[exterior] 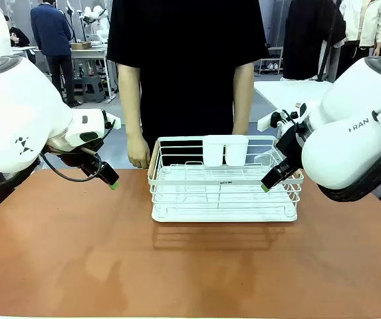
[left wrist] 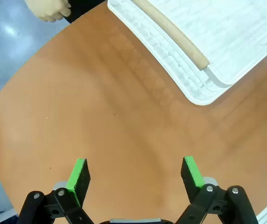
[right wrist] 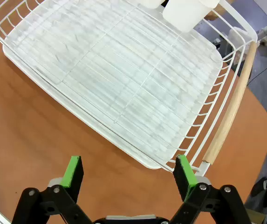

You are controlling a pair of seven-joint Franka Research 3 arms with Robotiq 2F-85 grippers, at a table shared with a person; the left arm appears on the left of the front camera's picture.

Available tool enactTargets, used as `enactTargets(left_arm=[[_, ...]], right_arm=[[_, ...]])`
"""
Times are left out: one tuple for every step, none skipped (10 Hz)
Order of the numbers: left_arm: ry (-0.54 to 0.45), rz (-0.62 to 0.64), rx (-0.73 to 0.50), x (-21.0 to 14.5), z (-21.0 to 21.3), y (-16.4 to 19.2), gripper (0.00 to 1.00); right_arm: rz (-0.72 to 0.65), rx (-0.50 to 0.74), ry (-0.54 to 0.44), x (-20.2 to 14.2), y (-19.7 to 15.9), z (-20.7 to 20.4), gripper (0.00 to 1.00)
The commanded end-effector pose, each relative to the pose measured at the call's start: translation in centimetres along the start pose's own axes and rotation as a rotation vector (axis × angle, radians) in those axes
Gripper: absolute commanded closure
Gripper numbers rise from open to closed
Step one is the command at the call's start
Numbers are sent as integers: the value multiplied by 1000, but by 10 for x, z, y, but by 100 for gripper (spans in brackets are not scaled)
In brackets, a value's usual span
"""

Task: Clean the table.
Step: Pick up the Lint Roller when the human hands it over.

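Observation:
The reddish-brown table [exterior: 77,252] spreads across the front view with a white wire dish rack [exterior: 223,183] at its far middle. My left gripper [exterior: 110,181] hangs above the table's left part, left of the rack, open with nothing between its green pads [left wrist: 79,175]. Over the rack's right end hovers my right gripper [exterior: 268,185], open and empty as well; in its wrist view the fingertips [right wrist: 184,170] stand above the rack's corner [right wrist: 170,163] and bare table [right wrist: 40,135]. A person [exterior: 183,66] stands behind the rack, one hand [exterior: 137,151] hanging near its left end.
Two white cups [exterior: 225,149] sit in the rack's back holder. The rack has wooden handles [right wrist: 229,112] at its ends [left wrist: 173,32]. The tabletop [left wrist: 100,116] in front and to both sides of the rack is bare wood.

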State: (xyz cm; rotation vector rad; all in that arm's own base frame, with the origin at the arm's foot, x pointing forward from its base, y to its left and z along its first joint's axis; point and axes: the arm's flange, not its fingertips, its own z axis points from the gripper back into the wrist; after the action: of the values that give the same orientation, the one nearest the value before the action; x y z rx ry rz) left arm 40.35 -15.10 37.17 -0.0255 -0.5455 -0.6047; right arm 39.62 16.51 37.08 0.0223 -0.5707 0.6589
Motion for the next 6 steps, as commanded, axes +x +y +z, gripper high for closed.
enactTargets(left_arm=[[0, 0, 0, 0, 0, 0, 0], [0, 0, 0, 0, 0, 0, 0], [0, 0, 0, 0, 0, 0, 0], [0, 0, 0, 0, 0, 0, 0], [0, 0, 0, 0, 0, 0, 0], [0, 0, 0, 0, 0, 0, 0]], right_arm=[[0, 0, 0, 0, 0, 0, 0], [0, 0, 0, 0, 0, 0, 0], [0, 0, 0, 0, 0, 0, 0], [0, 0, 0, 0, 0, 0, 0], [0, 0, 0, 0, 0, 0, 0], [0, 0, 0, 0, 0, 0, 0]])
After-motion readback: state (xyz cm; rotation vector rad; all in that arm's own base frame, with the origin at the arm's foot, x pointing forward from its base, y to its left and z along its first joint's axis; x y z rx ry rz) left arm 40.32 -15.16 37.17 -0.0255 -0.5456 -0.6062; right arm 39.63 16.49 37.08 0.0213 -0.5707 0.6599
